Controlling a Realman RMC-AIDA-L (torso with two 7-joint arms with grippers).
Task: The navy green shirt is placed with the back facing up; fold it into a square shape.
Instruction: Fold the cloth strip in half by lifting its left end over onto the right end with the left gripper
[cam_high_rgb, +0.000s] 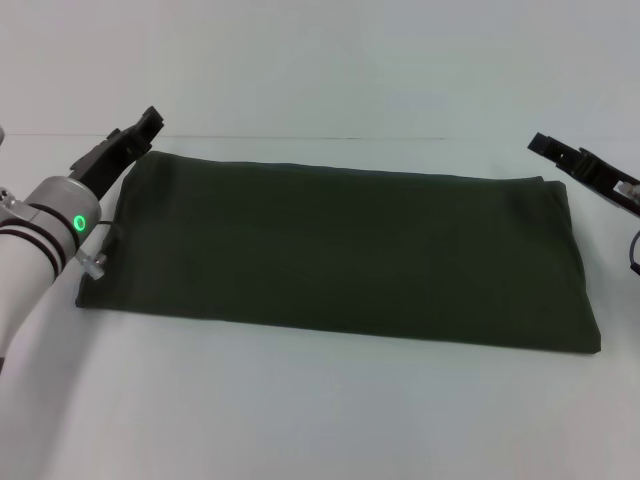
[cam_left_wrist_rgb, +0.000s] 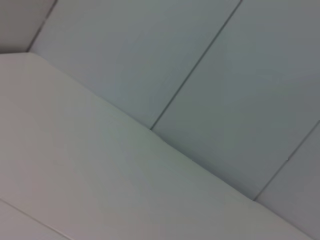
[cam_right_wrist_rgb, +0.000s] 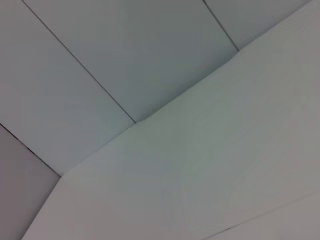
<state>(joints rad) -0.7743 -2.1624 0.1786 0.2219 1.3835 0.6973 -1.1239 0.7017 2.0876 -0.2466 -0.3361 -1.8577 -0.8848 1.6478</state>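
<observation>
Fingers of both grippers: state cannot be told, since the tips show only as dark shapes in the head view and neither wrist view shows any finger.

Table (cam_high_rgb: 300, 410): white, plain, the largest item, filling the head view from near edge to far edge. A pale wall rises behind it.

Shirt (cam_high_rgb: 340, 255): dark olive green, lying flat on the table as a long rectangle, its long sides running across the view. The upper face is plain, with no lettering showing. Edges are fairly straight; the far edge is a smooth line, and the right end slants slightly outward toward the near corner. No sleeves or collar stand out from the outline.

Left gripper (cam_high_rgb: 143, 128): black, on a white arm with a green ring light, positioned at the far left corner of the shirt. It does not touch the cloth.

Right gripper (cam_high_rgb: 560, 155): black, at the right edge of the view, just beside the far right corner of the shirt, apparently clear of it.

Both wrist views: only pale table surface and panelled wall.
</observation>
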